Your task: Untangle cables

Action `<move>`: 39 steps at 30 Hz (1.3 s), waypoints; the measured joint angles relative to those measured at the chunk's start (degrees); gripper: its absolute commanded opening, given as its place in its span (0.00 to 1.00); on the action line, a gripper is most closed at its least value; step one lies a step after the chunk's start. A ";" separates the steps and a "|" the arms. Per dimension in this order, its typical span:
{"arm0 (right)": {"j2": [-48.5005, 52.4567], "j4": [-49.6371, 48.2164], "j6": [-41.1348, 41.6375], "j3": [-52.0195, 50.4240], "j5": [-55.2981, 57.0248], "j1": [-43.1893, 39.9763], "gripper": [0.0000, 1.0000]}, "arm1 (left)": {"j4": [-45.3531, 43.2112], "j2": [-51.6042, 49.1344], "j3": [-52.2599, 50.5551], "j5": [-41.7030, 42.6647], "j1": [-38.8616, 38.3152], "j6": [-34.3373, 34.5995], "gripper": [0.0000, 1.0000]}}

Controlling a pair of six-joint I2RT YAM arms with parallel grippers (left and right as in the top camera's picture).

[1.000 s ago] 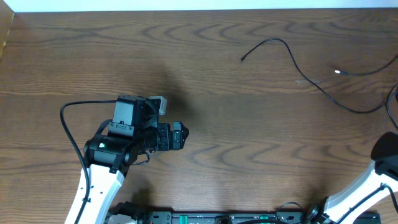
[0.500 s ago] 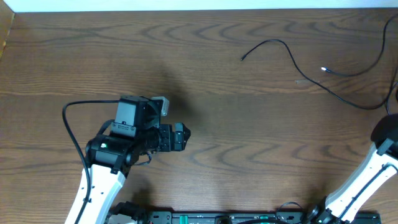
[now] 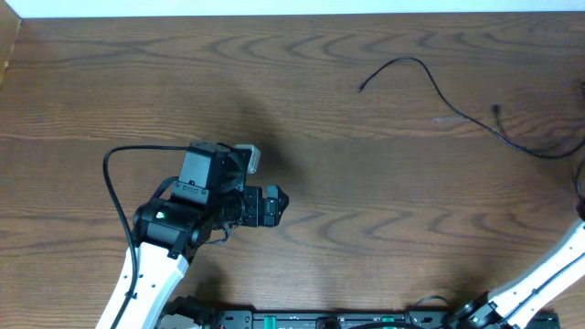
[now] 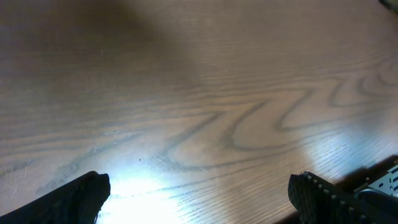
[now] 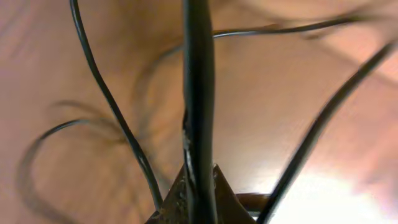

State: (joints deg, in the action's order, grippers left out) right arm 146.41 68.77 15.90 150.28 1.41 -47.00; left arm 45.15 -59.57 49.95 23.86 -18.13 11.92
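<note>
The cables leave the overhead view's right edge; in the right wrist view, close above the right tool they are blurred, the tool itself mostly cropped.

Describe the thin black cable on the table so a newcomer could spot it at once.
On the brown wooden table, look toward the far right corner. A thin black cable arches there, then runs toward the right edge. Unlike the thicker lead looped beside the left arm, it ends in a loose tip on bare wood.

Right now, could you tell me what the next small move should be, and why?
Probably open the right gripper to let go of the black cable over the table's right side: that gripper has come down toward the table and still grips one strand.
</note>
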 measured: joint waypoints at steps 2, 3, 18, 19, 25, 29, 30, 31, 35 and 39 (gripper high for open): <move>0.00 -0.02 -0.66 0.00 0.79 -1.66 0.01 | -0.52 0.00 0.00 0.00 0.00 -0.02 0.97; 0.00 -0.11 -0.94 0.00 1.07 -2.01 0.01 | -0.61 0.00 0.00 0.00 0.00 0.00 0.97; 0.02 -5.33 -4.85 0.59 -3.72 10.01 0.99 | -0.66 0.00 0.00 0.00 0.00 -0.02 0.97; 0.02 -5.27 -4.83 1.33 -4.28 10.84 0.99 | -0.63 0.00 0.00 0.00 0.00 0.00 0.97; -0.37 -2.16 -1.33 9.38 1.84 16.06 0.99 | -0.50 0.00 0.00 0.00 0.00 -0.02 0.97; -3.04 -0.44 1.75 10.49 11.32 19.26 0.99 | -0.35 0.00 0.00 0.00 0.00 -0.20 0.97; -3.87 -0.48 2.08 10.54 11.89 19.78 0.99 | -0.28 0.00 0.00 0.00 0.00 -0.28 0.97; -4.55 -0.48 2.12 10.64 11.65 20.09 0.99 | -0.20 0.00 0.00 0.00 0.00 -0.42 0.97; -6.60 0.09 0.02 11.13 3.74 20.31 0.99 | 0.02 0.00 0.00 0.00 0.00 -1.09 0.97; -6.75 1.90 -4.35 10.45 -1.86 22.03 0.99 | 0.02 0.00 0.00 0.00 0.00 -1.49 0.98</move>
State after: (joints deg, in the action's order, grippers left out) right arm 139.65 70.67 11.55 160.73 -0.45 -24.97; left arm 45.17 -59.57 49.95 23.86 -18.13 10.44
